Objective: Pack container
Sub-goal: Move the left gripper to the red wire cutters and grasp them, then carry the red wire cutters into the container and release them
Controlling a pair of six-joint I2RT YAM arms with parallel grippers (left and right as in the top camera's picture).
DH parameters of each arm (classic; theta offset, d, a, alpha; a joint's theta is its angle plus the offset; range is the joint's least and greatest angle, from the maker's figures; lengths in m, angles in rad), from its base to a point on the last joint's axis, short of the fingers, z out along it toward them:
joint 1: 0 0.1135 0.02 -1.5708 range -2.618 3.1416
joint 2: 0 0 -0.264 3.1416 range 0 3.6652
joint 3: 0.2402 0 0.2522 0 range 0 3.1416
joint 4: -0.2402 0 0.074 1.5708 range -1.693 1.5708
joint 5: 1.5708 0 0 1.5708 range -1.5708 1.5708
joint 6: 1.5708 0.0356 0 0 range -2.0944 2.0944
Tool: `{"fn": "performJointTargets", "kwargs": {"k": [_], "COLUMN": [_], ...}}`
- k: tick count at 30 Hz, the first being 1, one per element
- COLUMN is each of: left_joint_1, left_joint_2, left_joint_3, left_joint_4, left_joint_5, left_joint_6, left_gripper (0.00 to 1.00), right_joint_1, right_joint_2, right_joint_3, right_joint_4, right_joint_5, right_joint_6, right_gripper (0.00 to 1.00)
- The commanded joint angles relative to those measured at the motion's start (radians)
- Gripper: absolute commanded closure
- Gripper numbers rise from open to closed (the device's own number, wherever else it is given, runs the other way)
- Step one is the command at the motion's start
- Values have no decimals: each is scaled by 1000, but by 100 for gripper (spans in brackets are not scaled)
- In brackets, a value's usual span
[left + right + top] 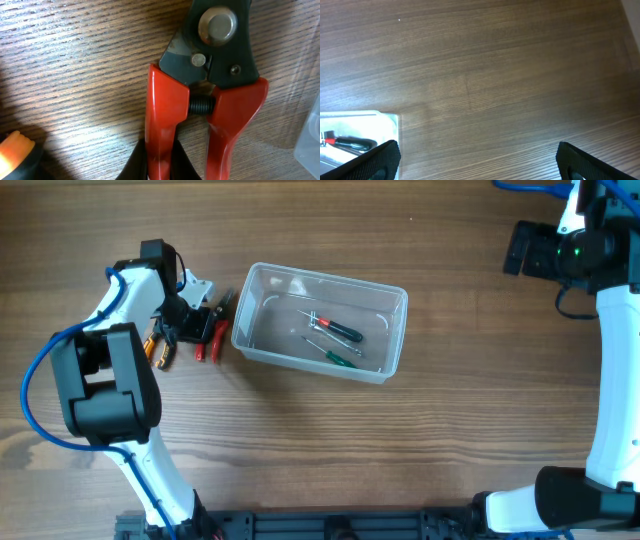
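Observation:
The clear plastic container (385, 300) stands mid-table and holds two screwdrivers, one with a black and red handle (338, 329) and one green (335, 356). Its corner also shows in the right wrist view (390, 120). My left gripper (192, 328) is at the table left of the container, shut on one red handle of the red-handled pliers (162, 120), which lie on the wood (213, 338). My right gripper (477, 160) is open and empty above bare table at the far right (525, 248).
An orange-handled tool (160, 352) lies just left of the pliers; part of its handle shows in the left wrist view (15, 150). The container's edge (310, 140) is close to the right of the pliers.

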Motion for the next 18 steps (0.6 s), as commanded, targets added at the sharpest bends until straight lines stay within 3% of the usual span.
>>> {"fn": "performJointTargets", "kwargs": {"k": [1,4,11,18], "left_joint_1": [-7,-7,-8,-125], "left_joint_2": [-41,-117,-334,-521], "left_joint_3": [24,109,298,308], "left_joint_4": [-18,-24,30,63], "left_joint_5": [19,-43,-68,121], "left_joint_6": [5,-48,-47,64], "left_gripper": [96,96,96,96], "right_joint_1": [0,0,0,0], "right_joint_2": [3,3,3,3], "right_joint_3": [3,3,3,3], "right_joint_4": [0,0,0,0], "right_joint_5": [14,14,14,14], "right_joint_6": [-11,-11,-11,-11], "right_gripper": [0,0,0,0]}}
